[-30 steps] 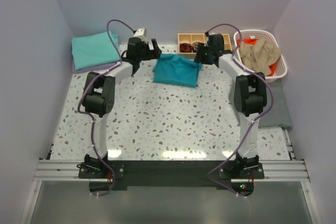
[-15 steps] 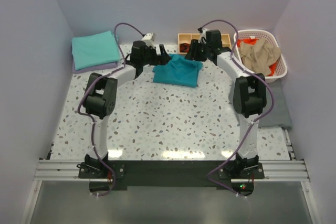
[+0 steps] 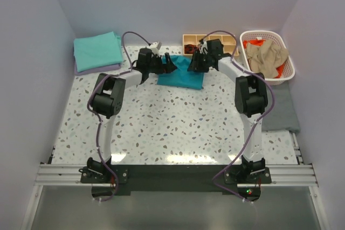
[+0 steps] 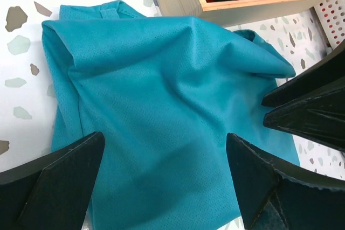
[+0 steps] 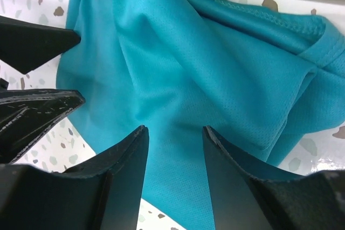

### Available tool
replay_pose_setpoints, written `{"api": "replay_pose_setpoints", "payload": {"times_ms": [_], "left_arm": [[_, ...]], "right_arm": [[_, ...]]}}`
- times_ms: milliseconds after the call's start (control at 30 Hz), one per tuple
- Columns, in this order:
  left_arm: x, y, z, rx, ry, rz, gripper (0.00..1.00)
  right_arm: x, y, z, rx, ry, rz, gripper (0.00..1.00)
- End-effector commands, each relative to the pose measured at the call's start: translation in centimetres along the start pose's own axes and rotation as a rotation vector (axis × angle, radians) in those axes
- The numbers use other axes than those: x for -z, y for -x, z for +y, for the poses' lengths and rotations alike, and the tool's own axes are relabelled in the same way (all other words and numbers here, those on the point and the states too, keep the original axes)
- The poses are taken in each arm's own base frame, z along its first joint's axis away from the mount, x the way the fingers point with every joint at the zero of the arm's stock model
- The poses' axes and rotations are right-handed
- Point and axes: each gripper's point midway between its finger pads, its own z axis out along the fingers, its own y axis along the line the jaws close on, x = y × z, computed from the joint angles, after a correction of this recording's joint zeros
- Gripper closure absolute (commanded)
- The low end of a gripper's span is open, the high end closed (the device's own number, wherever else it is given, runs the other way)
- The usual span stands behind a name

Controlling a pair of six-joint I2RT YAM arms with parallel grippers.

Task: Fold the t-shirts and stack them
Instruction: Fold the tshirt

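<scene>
A deep teal t-shirt (image 3: 182, 74) lies loosely folded at the back middle of the table. My left gripper (image 3: 169, 66) hovers over its left part, jaws wide open, and the fabric (image 4: 161, 79) shows between the fingers (image 4: 59, 181). My right gripper (image 3: 193, 64) is over the shirt's right part, jaws partly apart with nothing pinched and teal cloth (image 5: 215, 63) beneath them. In the wrist views my left gripper (image 4: 165, 136) and right gripper (image 5: 174, 129) face each other across the shirt. A folded aqua-green t-shirt (image 3: 97, 50) rests on a lavender one (image 3: 100, 70) at the back left.
A wooden compartment tray (image 3: 190, 40) stands right behind the teal shirt. A white lattice basket (image 3: 285, 71) at the back right holds a tan t-shirt (image 3: 266, 55) and an orange one (image 3: 256, 42). A grey cloth (image 3: 283, 112) lies at the right table edge.
Both grippers have moved inward over the teal shirt, the left one to the right and the right one to the left. Neither has changed its opening.
</scene>
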Motion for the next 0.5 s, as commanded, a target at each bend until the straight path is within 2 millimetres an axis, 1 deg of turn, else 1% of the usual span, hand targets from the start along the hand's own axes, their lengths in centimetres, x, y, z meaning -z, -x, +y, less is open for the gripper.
{"api": "replay_pose_setpoints", "payload": {"times_ms": [0,33,67,100,133,167,200,233,267,300,333,367,400,433,467], "left_arm": [[0.8,-1.0,-0.7,0.025,0.024,0.002,0.00],[1.2,-2.8,-0.2,0.031,0.061,0.026,0.00],[1.5,-3.4,-0.1,0.031,0.074,0.033,0.00],[2.2,-4.7,0.0,0.037,0.104,0.050,0.00],[2.4,-5.4,0.0,0.040,0.110,0.063,0.00],[2.6,-6.0,-0.1,0.044,0.113,0.072,0.00],[3.1,-7.4,-0.2,0.047,0.123,0.098,0.00],[3.3,-8.3,-0.3,0.049,0.126,0.113,0.00],[3.6,-8.8,-0.4,0.051,0.127,0.122,0.00],[4.1,-10.0,-0.7,0.051,0.130,0.140,0.00],[4.4,-10.5,-0.9,0.051,0.128,0.147,0.00],[4.8,-10.9,-1.1,0.053,0.129,0.154,0.00],[5.6,-11.8,-1.7,0.048,0.129,0.169,0.00],[6.1,-12.2,-1.8,0.044,0.133,0.175,0.00],[6.9,-11.8,-2.6,0.042,0.129,0.168,0.00]], "right_arm": [[0.2,-2.3,-0.7,-0.031,-0.035,0.054,0.52],[0.4,-2.8,-0.6,-0.033,-0.038,0.058,0.52],[0.8,-4.1,-0.7,-0.037,-0.041,0.077,0.52],[1.1,-4.3,-0.8,-0.035,-0.051,0.071,0.52],[1.3,-4.8,-0.8,-0.033,-0.055,0.077,0.52],[1.7,-5.9,-1.0,-0.037,-0.060,0.097,0.52],[1.8,-6.4,-1.0,-0.039,-0.060,0.106,0.52],[1.9,-6.9,-0.9,-0.041,-0.059,0.117,0.52],[1.9,-8.2,-1.2,-0.050,-0.063,0.143,0.53],[2.4,-8.2,-0.8,-0.048,-0.056,0.137,0.53],[2.6,-8.7,-0.3,-0.044,-0.052,0.143,0.53],[2.8,-10.1,-0.5,-0.045,-0.061,0.165,0.53],[3.6,-10.0,0.2,-0.032,-0.056,0.155,0.53],[3.9,-10.8,0.9,-0.017,-0.052,0.168,0.53],[4.3,-12.4,0.6,-0.016,-0.069,0.195,0.53]]}}
